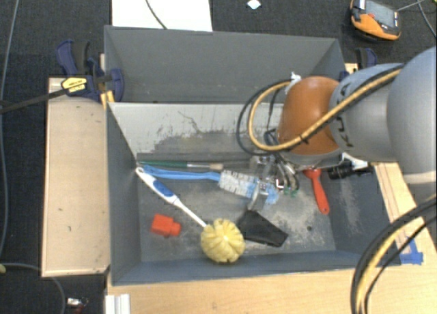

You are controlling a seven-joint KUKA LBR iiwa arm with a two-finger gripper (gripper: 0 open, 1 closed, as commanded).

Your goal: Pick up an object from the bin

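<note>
Gripper (271,184) in bin (218,67) — blue brush (198,174), yellow ball (222,241)

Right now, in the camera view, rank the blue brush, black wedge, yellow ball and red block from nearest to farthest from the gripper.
1. Blue brush: its bristled head lies right at the gripper.
2. Black wedge: just below the gripper in the view.
3. Yellow ball: left of the wedge, lower in the view.
4. Red block: far left, farthest.
</note>
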